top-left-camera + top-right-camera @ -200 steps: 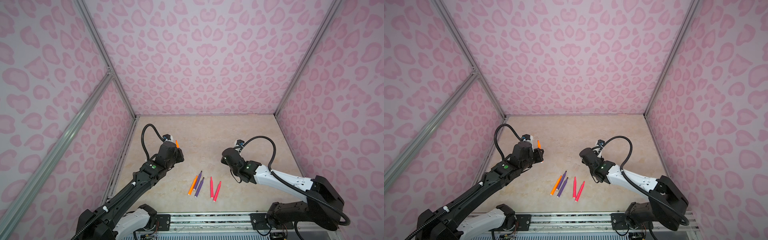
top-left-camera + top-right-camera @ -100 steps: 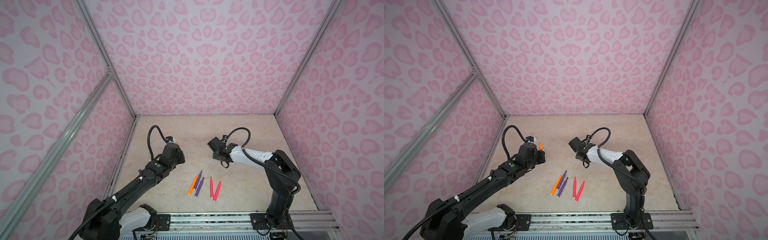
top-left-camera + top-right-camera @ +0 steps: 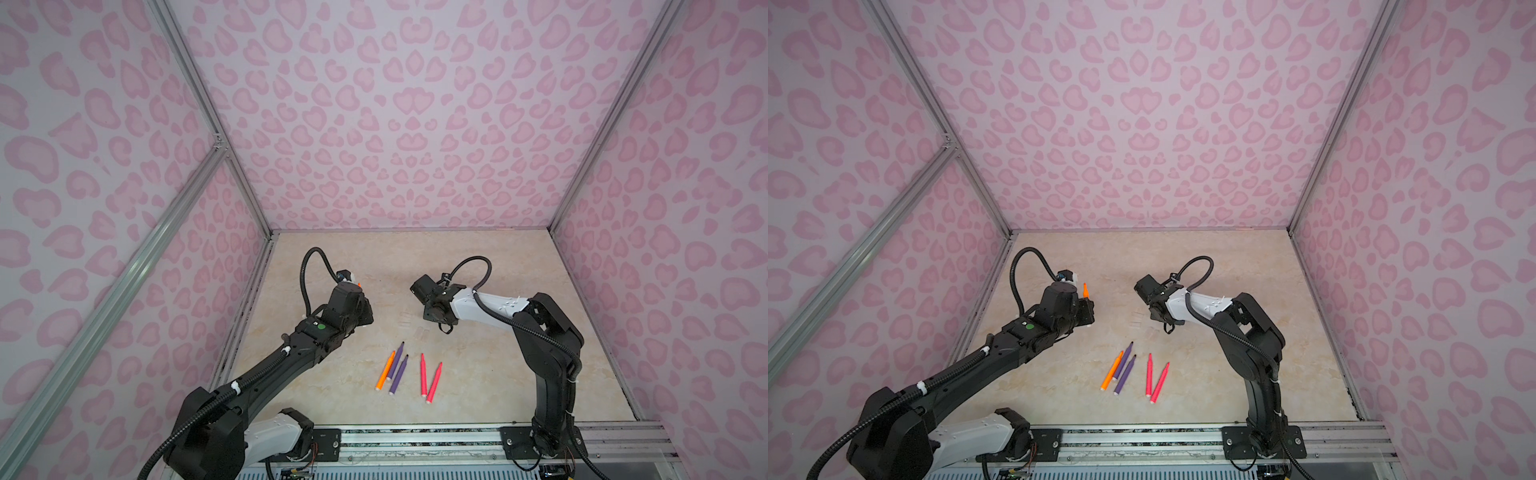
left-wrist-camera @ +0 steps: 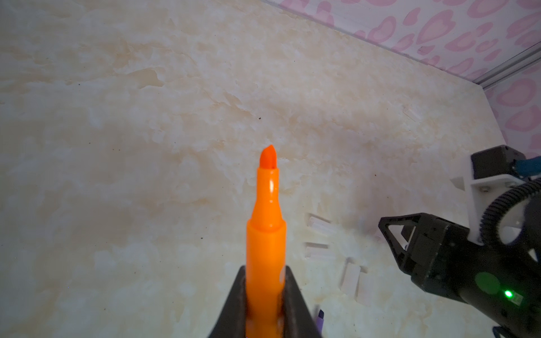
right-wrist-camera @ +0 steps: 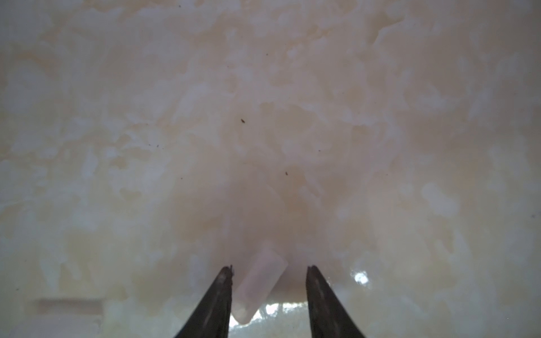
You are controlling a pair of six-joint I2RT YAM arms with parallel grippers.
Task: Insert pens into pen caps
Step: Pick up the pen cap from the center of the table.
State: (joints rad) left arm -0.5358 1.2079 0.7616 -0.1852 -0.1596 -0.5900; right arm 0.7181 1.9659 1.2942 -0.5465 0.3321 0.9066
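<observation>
My left gripper (image 4: 265, 292) is shut on an orange pen (image 4: 265, 234), whose tip points up and away; the tip shows in both top views (image 3: 358, 285) (image 3: 1085, 290). My right gripper (image 5: 269, 270) stands open low over the beige floor, jaws on either side of a clear pen cap (image 5: 259, 281) that lies near one finger, with a gap to the other. It sits centre-right in a top view (image 3: 426, 319). More faint pen caps (image 4: 317, 250) (image 3: 421, 332) lie close by. An orange pen (image 3: 385, 370), two purple pens (image 3: 397, 368) and two pink pens (image 3: 428, 378) lie near the front.
Pink patterned walls (image 3: 395, 124) with metal frame posts enclose the floor on three sides. A metal rail (image 3: 415, 436) carrying both arm bases runs along the front edge. The right arm's elbow (image 3: 548, 324) stands tall at the right.
My right gripper has swung left and come down over a clear cap, its jaws narrowing slightly. The left gripper keeps its hold on the orange pen and has shifted a little to the right.
</observation>
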